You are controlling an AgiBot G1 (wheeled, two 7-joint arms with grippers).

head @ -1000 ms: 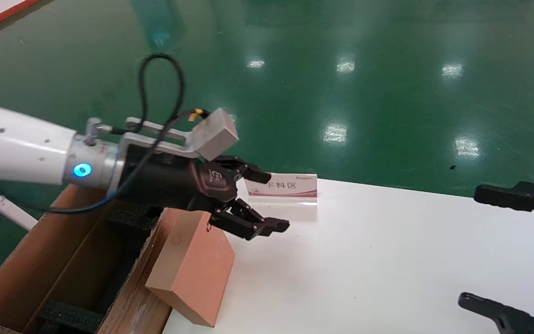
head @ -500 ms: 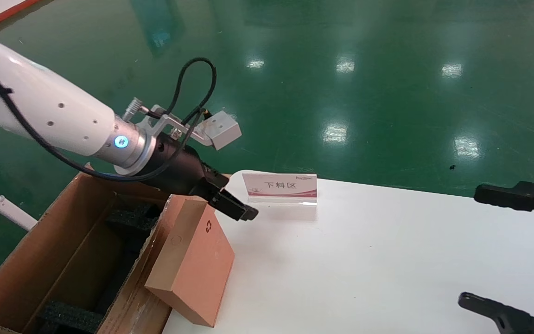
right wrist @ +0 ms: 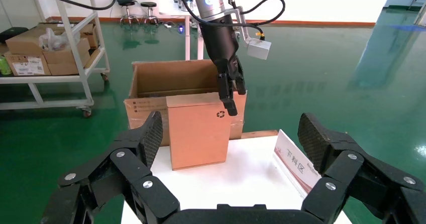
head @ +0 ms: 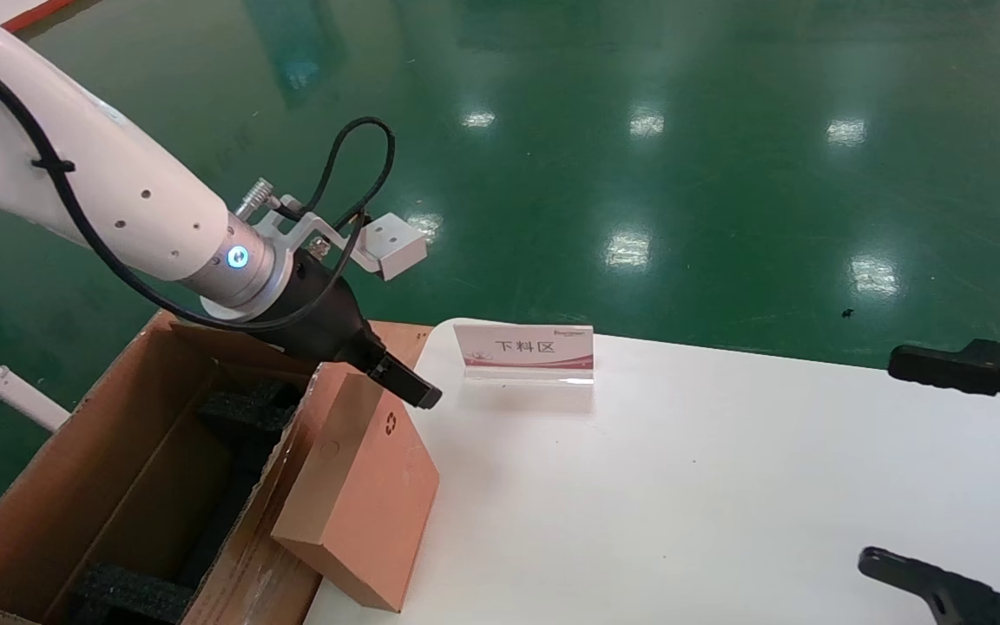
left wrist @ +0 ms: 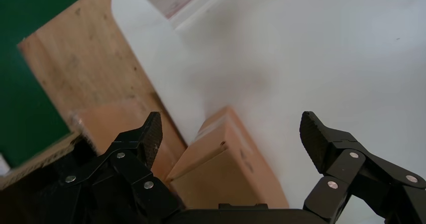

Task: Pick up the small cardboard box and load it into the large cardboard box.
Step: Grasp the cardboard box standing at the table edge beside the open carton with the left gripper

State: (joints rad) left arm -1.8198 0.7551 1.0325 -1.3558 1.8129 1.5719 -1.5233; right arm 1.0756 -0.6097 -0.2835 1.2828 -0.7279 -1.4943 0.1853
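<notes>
Since 1 second ago the left hand (head: 409,388) has turned and pulled back toward the large cardboard box (head: 75,486); its tips, once out over the tabletop (head: 682,486) near the sign card (head: 524,349), now sit just above the upper corner of the small cardboard box (head: 361,495). That box has not shifted: it stands upright beside the carton, its lower edge on the tabletop's border, recycling symbol facing the right hand.

From the head camera only 1 finger of the left hand shows. The left wrist camera shows its fingers (left wrist: 150,136) spread wide apart, with the small box's top edge below and between them and nothing gripped. The right wrist camera gives a frontal look: the small box standing before the open carton, the left hand's tips at its upper corner beside the symbol; contact cannot be judged.

The right hand (head: 951,469) is parked at the tabletop's far right, fingers wide apart.
</notes>
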